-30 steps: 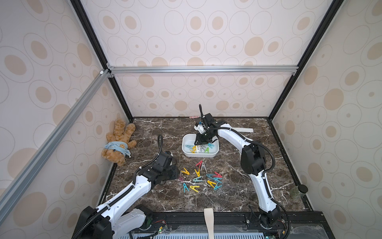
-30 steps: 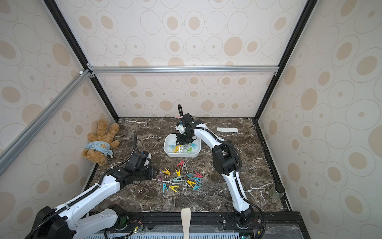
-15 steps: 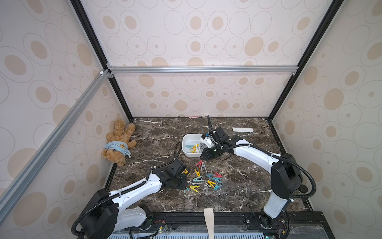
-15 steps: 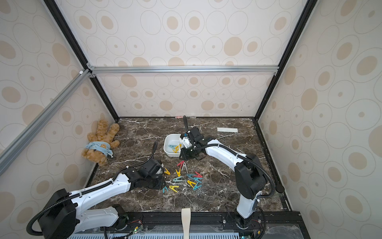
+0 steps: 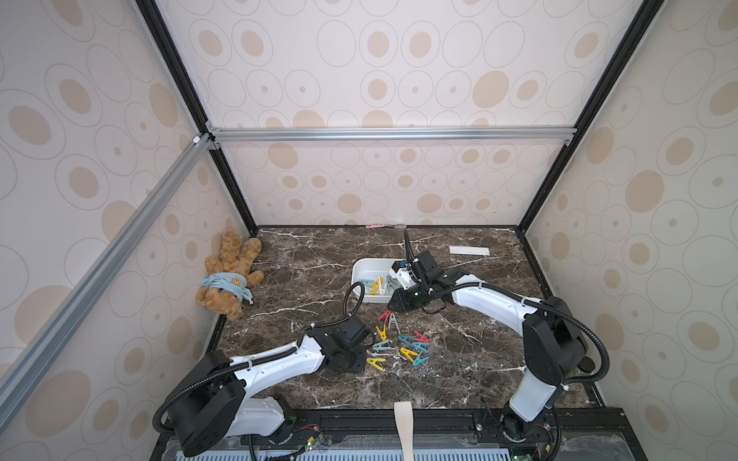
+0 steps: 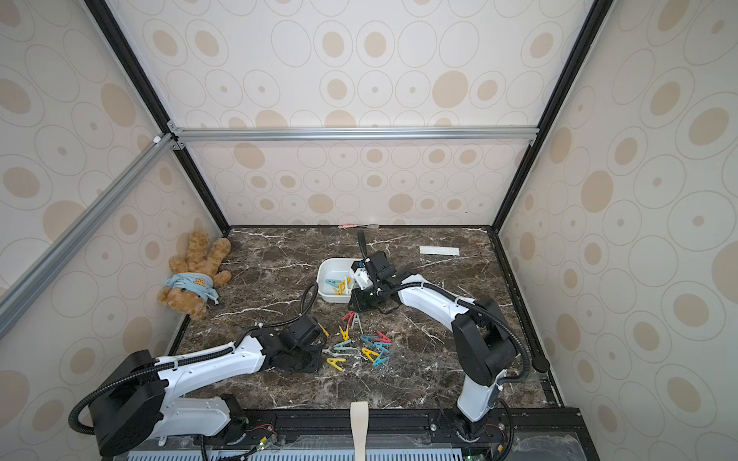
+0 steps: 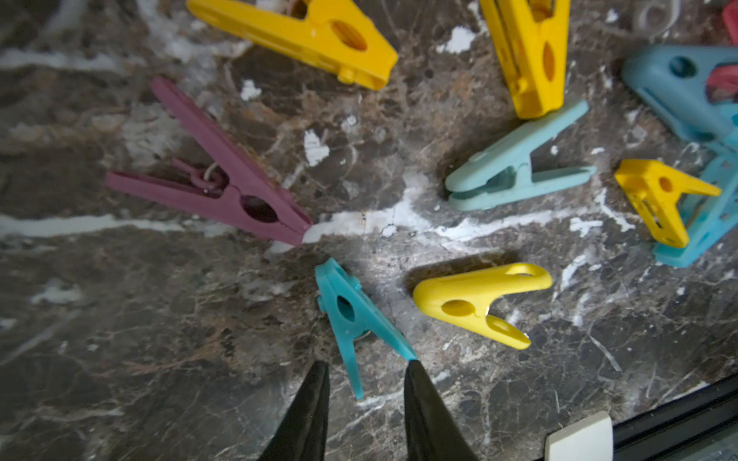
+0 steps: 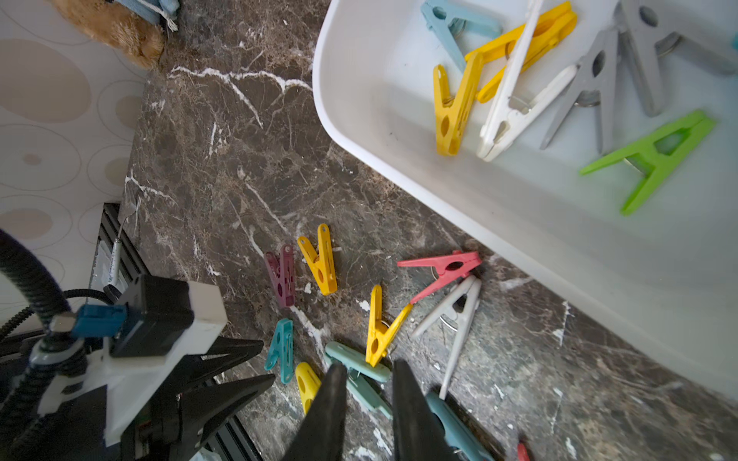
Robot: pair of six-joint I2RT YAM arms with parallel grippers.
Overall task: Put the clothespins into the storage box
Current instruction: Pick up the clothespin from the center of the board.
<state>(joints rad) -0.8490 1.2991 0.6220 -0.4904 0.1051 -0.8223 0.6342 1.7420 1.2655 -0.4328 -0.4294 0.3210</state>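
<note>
Left gripper (image 7: 365,367) is apart, straddling a leg of the small teal plastic clothespin (image 7: 359,321) lying on the dark marble tabletop (image 7: 139,339). I'd push deeper before pinching (tips alone squirt it sideways). Right gripper (image 8: 365,371) is slightly apart, empty, near the shallow white plastic storage box (image 5: 357,271).

white plastic storage box (image 5: 360,265): one end behind right arm (image 5: 491,299) in both top views
red plastic peg (image 8: 522,452): only tip in frame
pink item at back wall (image 5: 375,226): too small to identify
</note>
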